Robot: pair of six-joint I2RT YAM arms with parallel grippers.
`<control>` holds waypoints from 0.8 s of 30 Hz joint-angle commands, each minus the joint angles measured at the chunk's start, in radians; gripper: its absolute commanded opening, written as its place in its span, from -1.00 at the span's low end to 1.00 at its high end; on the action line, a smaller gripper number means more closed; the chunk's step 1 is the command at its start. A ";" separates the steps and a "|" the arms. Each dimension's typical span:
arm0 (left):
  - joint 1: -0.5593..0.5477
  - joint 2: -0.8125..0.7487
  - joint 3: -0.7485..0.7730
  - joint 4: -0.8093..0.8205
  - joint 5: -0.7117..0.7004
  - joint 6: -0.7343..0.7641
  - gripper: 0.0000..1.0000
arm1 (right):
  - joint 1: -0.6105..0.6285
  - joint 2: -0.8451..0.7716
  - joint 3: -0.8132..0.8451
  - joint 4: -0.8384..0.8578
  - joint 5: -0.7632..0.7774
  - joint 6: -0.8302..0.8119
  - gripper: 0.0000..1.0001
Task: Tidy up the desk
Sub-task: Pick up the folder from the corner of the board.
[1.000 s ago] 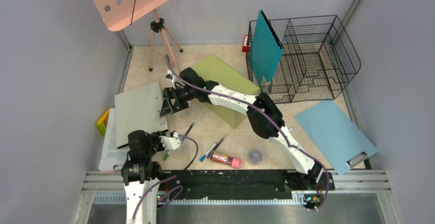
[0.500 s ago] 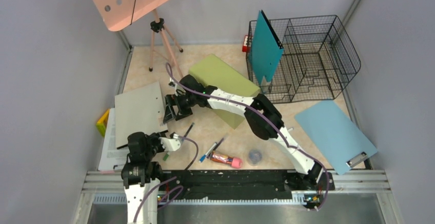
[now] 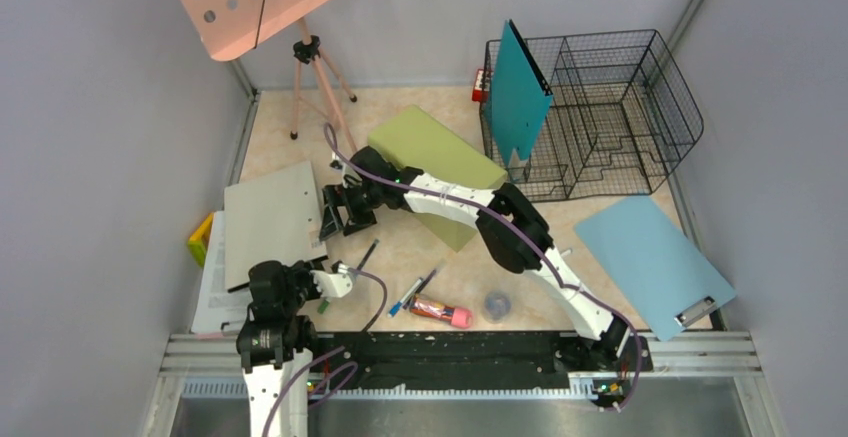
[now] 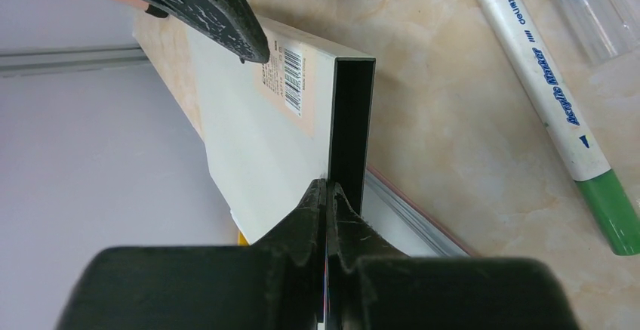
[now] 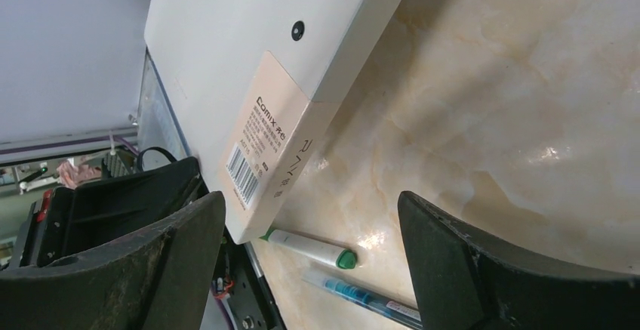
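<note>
- Beige marble-patterned desk (image 3: pixel 272 147), shut in by grey walls (image 3: pixel 120 157); clutter lay across it.
- Flat white cardboard box with a beige barcode label (image 3: pixel 268 215) lay at the desk's left side, near the wall.
- Right gripper (image 3: pixel 333 212): fingers wide apart at the box's right edge, holding nothing.
- Left gripper (image 4: pixel 326 190): fingers pressed together by the box's black near edge; its thin wall nipped between the tips.
- Judged step: securing the box. Next move needs the right fingers squared across its thin edge.
- Room: tight leftward; white green-capped marker (image 4: pixel 555 88) near the corner; freer toward centre.

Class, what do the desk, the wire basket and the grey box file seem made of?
Desk: glossy marble-look stone or laminate, veined with glare. Wire basket: black coated metal, thin rods. Grey box file: matte card or plastic; paper label.
</note>
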 commanded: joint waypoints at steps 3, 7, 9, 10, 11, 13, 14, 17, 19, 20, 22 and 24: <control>-0.004 -0.053 0.018 0.011 0.025 0.010 -1.00 | 0.038 -0.004 0.032 -0.048 0.039 -0.041 0.66; -0.003 -0.067 0.011 0.005 0.025 0.013 -1.00 | 0.055 -0.019 0.066 -0.080 0.078 -0.084 0.65; -0.002 -0.071 0.008 0.005 0.023 0.013 -1.00 | 0.063 -0.029 0.083 -0.098 0.099 -0.103 0.65; -0.002 -0.073 0.007 0.004 0.023 0.013 -1.00 | 0.068 -0.032 0.090 -0.104 0.112 -0.109 0.65; -0.003 -0.074 0.007 0.004 0.025 0.011 -1.00 | 0.070 -0.035 0.095 -0.106 0.119 -0.113 0.64; -0.003 -0.074 0.007 0.005 0.025 0.010 -1.00 | 0.072 -0.036 0.096 -0.105 0.125 -0.108 0.64; -0.002 -0.076 0.007 0.005 0.025 0.009 -1.00 | 0.073 -0.035 0.093 -0.102 0.126 -0.102 0.64; -0.003 -0.078 0.008 0.005 0.025 0.009 -1.00 | 0.072 -0.029 0.080 -0.099 0.126 -0.087 0.64; -0.003 -0.079 0.008 0.004 0.025 0.008 -1.00 | 0.072 -0.024 0.069 -0.088 0.116 -0.071 0.64; -0.003 -0.080 0.009 0.004 0.026 0.007 -1.00 | 0.072 -0.022 0.065 -0.082 0.109 -0.061 0.64; -0.003 -0.082 0.010 0.003 0.027 0.007 -1.00 | 0.073 -0.014 0.060 -0.062 0.089 -0.038 0.64; -0.003 -0.084 0.010 0.001 0.026 0.007 -1.00 | 0.073 -0.002 0.061 -0.041 0.070 -0.016 0.64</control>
